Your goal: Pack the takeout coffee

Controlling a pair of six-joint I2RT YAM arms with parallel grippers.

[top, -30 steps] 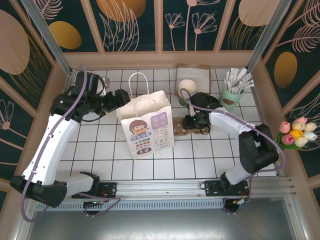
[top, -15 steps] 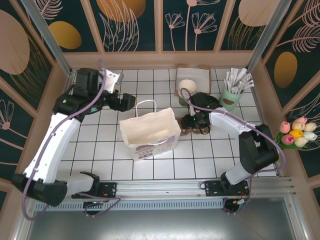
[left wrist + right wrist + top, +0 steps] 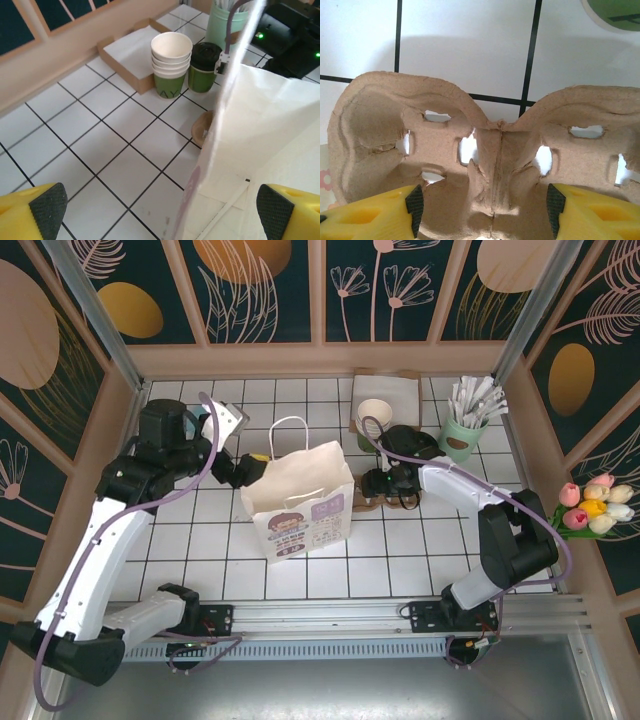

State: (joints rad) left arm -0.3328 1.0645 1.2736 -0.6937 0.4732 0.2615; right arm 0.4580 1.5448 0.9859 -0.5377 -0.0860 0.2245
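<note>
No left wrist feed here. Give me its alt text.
A white paper bag stands at right, just ahead of the wide-open yellow fingers of the left gripper. Beyond it on the tiled table, a green coffee cup with a black lid stands beside a stack of lidless cups.

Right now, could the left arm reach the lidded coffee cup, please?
Probably yes: bare tiles lie between the open left gripper and the coffee cup, though the paper bag crowds one side and the cup stack stands right beside it.
</note>
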